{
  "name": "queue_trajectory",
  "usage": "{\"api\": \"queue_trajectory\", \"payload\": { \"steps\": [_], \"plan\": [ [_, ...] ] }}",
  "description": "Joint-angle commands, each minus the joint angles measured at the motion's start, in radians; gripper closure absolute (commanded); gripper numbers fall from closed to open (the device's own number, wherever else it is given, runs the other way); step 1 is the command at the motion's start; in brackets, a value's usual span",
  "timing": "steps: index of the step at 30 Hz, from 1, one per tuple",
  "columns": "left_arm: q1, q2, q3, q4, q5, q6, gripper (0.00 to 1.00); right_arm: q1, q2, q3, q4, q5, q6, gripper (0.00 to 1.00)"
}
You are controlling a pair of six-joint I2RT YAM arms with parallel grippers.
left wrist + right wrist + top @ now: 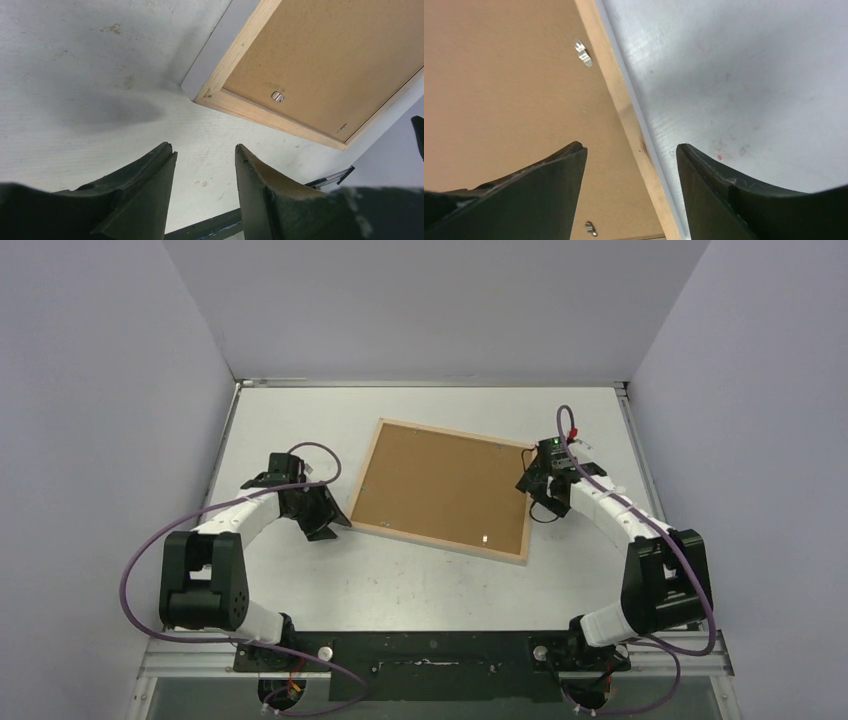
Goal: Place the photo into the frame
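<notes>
The frame (440, 543) lies face down in the middle of the table, pale wood back up, with the plain brown backing board (445, 485) set in it. The photo is hidden. My left gripper (335, 525) is open and empty, low over the table just off the frame's near-left corner (260, 112). My right gripper (530, 485) is open and empty, its jaws either side of the frame's right rail (624, 105), one over the backing board (499, 90) and one over bare table.
Small metal turn clips (583, 53) (278, 96) sit on the backing board by the rails. The white table (300, 420) has grey walls on three sides. A dark rail runs along the near edge (430, 650).
</notes>
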Motion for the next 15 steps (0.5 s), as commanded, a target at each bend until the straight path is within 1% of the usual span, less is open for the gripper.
{"api": "queue_trajectory", "payload": {
  "steps": [1,3,4,5,6,8,10,13,15],
  "plan": [
    [-0.012,0.033,-0.007,0.080,0.028,-0.040,0.55,0.000,-0.069,0.121,-0.052,0.085,-0.117,0.32],
    [-0.017,0.043,-0.026,0.121,0.031,-0.056,0.58,0.019,-0.042,0.163,-0.024,0.019,-0.190,0.32],
    [-0.020,0.048,-0.036,0.142,0.031,-0.062,0.66,0.032,-0.019,0.188,-0.006,-0.027,-0.223,0.33],
    [-0.021,0.054,-0.044,0.160,0.031,-0.068,0.70,0.047,0.010,0.214,0.001,-0.060,-0.253,0.33],
    [-0.023,0.060,-0.049,0.167,0.025,-0.073,0.73,0.059,0.040,0.242,0.004,-0.081,-0.272,0.34],
    [-0.029,0.070,-0.056,0.169,0.003,-0.082,0.76,0.067,0.109,0.304,0.007,-0.116,-0.289,0.35],
    [-0.038,0.074,-0.068,0.170,-0.025,-0.085,0.78,0.063,0.174,0.381,0.014,-0.116,-0.294,0.35],
    [-0.067,0.073,-0.074,0.137,-0.108,-0.087,0.79,0.045,0.285,0.485,0.045,-0.128,-0.297,0.36],
    [-0.086,0.070,-0.090,0.137,-0.124,-0.095,0.80,0.027,0.375,0.567,0.061,-0.167,-0.298,0.40]
  ]
}}
